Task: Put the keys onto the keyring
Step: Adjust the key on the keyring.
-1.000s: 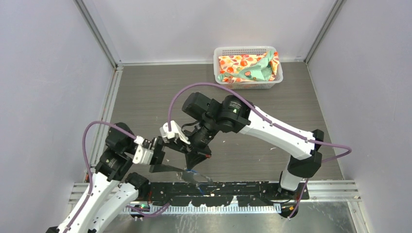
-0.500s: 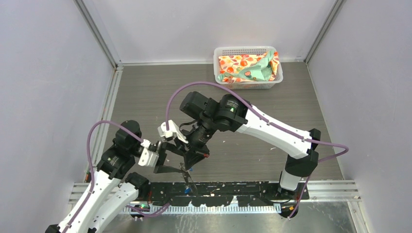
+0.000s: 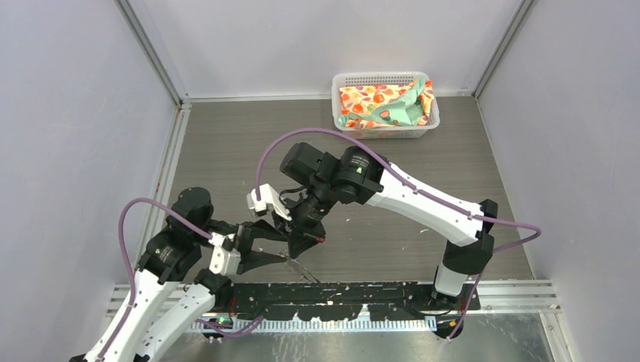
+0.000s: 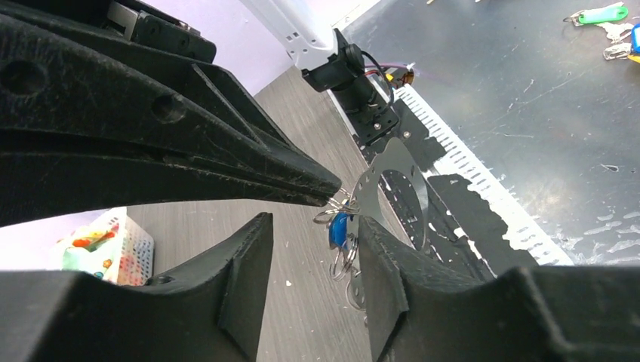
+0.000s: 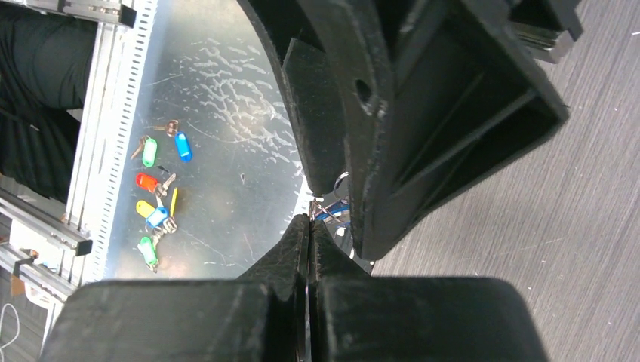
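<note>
My right gripper [image 3: 297, 252] hangs over the table's near edge, shut on the keyring [image 4: 373, 177], a thin silvery loop that hangs from its tip [image 4: 332, 188]. A blue-headed key [image 4: 339, 228] dangles there among small wire rings, also showing past the shut fingers [image 5: 311, 219] as the blue key [image 5: 337, 211]. My left gripper [image 3: 273, 253] reaches in from the left, its jaws open [image 4: 313, 226]. The key hangs just beyond the tip of its right finger [image 4: 392, 279], not between the fingers. More keys can be made out on the metal surface.
A white basket [image 3: 344, 81] with patterned cloth stands at the back right. A black perforated rail [image 3: 362, 302] runs along the near edge. Several coloured key tags [image 5: 155, 188] lie on the metal surface below it. The right arm's base [image 3: 453, 279] is at the front right.
My left arm swung its wrist lower and turned its fingers towards the hanging key, the jaws narrowing a little. The right gripper stayed shut and shifted only slightly.
</note>
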You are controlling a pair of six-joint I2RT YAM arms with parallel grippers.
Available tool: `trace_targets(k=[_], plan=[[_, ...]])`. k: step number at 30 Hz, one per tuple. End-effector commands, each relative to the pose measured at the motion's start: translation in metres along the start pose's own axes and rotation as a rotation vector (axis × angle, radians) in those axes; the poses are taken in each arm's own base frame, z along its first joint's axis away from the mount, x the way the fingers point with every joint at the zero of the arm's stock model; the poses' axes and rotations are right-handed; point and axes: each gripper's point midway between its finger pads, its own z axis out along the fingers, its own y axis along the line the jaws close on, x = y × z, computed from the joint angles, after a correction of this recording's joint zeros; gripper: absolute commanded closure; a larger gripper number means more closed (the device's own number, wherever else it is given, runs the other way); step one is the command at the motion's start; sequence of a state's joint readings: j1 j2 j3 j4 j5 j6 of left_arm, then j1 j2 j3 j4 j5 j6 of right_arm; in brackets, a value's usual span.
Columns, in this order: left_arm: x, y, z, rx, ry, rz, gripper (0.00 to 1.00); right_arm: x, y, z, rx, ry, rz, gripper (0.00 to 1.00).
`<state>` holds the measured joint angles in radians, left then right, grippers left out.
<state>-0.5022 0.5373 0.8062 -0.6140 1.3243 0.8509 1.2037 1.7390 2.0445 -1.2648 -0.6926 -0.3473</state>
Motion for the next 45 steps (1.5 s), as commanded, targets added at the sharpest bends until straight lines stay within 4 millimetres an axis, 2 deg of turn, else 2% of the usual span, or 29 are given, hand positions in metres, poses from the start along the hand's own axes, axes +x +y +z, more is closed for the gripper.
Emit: trace_targets(k=[1, 7, 13, 25, 30, 34, 36, 38, 42, 45], plan=[[-0.009, 0.001, 0.0, 0.016, -0.018, 0.035, 0.55, -0.015, 0.005, -0.018, 0.054, -0.068, -0.024, 0.99], [-0.01, 0.0, 0.0, 0.019, -0.024, 0.051, 0.67, -0.015, -0.01, -0.02, 0.117, -0.069, -0.004, 0.99], [-0.008, -0.004, -0.002, 0.006, -0.006, 0.08, 0.83, -0.024, -0.021, -0.034, 0.186, -0.142, -0.002, 0.99], [-0.005, -0.001, -0.002, -0.002, 0.009, 0.085, 0.87, -0.021, -0.022, -0.044, 0.221, -0.146, 0.009, 0.99], [-0.006, 0.011, -0.007, -0.068, 0.063, 0.088, 0.9, -0.011, -0.025, -0.045, 0.249, -0.115, 0.027, 0.99], [-0.011, 0.036, -0.014, -0.216, 0.091, -0.021, 0.79, -0.003, -0.031, -0.047, 0.293, -0.09, 0.034, 0.99], [-0.015, 0.045, -0.016, -0.29, 0.072, -0.088, 0.67, -0.003, -0.032, -0.048, 0.305, -0.089, 0.029, 0.99], [-0.015, 0.043, -0.015, -0.297, 0.054, -0.121, 0.57, -0.005, -0.033, -0.049, 0.309, -0.099, 0.021, 0.99], [-0.008, 0.031, -0.009, -0.241, 0.028, -0.142, 0.55, -0.017, -0.03, -0.049, 0.294, -0.144, 0.0, 0.99], [-0.004, 0.035, -0.008, -0.244, 0.033, -0.119, 0.55, -0.021, -0.028, -0.048, 0.277, -0.162, -0.002, 0.99]])
